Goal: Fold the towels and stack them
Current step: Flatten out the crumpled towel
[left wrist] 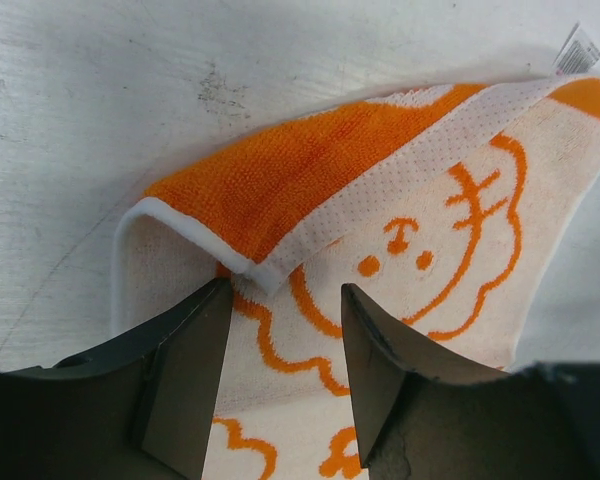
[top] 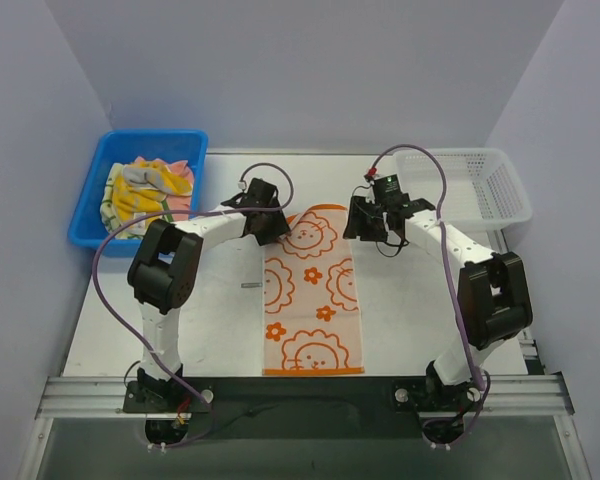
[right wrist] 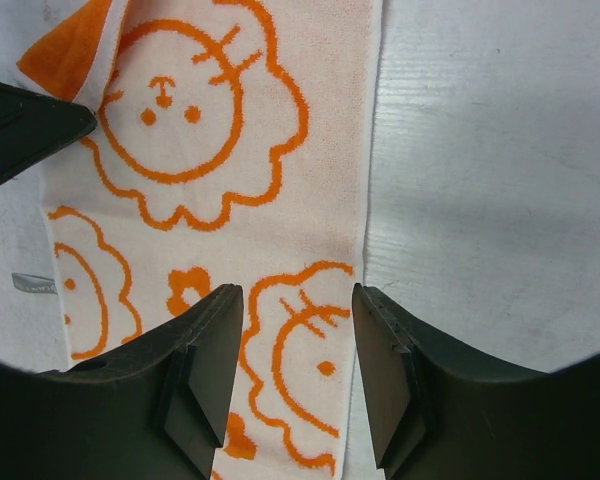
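One towel (top: 313, 300), white with orange flower faces, lies flat as a long strip in the middle of the table. Its far left corner (left wrist: 270, 185) is turned over, showing the solid orange back. My left gripper (top: 275, 228) hovers at that corner, open (left wrist: 283, 290), and the tip of the flap lies just ahead of its fingertips. My right gripper (top: 365, 222) hangs over the far right corner, open (right wrist: 295, 295), with the towel (right wrist: 200, 120) flat and untouched beneath it. Several other towels (top: 145, 190) lie heaped in the blue bin.
The blue bin (top: 90, 215) stands at the back left and a white mesh basket (top: 490, 190) at the back right. A small grey object lies by the towel's left edge. My left finger (right wrist: 30, 125) shows in the right wrist view.
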`<state>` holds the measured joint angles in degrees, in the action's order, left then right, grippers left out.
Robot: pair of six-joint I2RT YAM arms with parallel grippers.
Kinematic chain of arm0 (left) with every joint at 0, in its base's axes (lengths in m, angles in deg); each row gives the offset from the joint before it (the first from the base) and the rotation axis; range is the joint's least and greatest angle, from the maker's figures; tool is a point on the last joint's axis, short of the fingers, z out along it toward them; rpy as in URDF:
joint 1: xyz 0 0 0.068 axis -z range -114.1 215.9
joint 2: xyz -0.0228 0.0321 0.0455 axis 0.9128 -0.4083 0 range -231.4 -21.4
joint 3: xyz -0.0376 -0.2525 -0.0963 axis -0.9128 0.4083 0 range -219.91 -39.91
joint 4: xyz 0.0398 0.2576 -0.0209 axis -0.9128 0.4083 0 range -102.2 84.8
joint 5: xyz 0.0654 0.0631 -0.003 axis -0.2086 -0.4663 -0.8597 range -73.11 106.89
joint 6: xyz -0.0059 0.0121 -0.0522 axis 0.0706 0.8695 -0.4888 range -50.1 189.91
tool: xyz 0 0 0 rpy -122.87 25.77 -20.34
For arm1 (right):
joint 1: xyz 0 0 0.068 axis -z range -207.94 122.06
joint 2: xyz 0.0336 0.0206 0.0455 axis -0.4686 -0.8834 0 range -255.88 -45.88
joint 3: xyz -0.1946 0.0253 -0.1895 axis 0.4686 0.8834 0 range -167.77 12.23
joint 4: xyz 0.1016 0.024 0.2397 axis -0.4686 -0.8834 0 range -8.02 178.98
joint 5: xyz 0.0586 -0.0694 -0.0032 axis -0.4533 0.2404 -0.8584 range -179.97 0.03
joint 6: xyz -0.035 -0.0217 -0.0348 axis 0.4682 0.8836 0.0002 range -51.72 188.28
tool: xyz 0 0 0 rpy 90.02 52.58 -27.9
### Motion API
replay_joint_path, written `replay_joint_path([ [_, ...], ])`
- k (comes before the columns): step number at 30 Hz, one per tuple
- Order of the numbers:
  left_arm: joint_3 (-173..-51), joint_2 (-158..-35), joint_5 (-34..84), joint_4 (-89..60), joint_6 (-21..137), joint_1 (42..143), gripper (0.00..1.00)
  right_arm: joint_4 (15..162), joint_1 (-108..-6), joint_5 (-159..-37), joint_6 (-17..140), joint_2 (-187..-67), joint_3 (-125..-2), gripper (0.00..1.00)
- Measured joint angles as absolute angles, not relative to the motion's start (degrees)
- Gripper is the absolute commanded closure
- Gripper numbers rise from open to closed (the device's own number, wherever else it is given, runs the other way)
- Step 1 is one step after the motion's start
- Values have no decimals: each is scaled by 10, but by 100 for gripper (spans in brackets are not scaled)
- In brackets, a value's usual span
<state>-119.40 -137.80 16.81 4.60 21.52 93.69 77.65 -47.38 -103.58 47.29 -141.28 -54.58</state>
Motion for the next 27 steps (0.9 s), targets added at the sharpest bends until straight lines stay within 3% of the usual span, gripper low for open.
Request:
replay_joint_path([
  [16, -1173, -1379, 164, -27, 138, 931, 42, 797, -470, -1045, 471, -1414, -538, 52],
  [27, -1174, -1391, 162, -54, 119, 924, 43, 824, -470, -1062, 461, -1447, -518, 58],
])
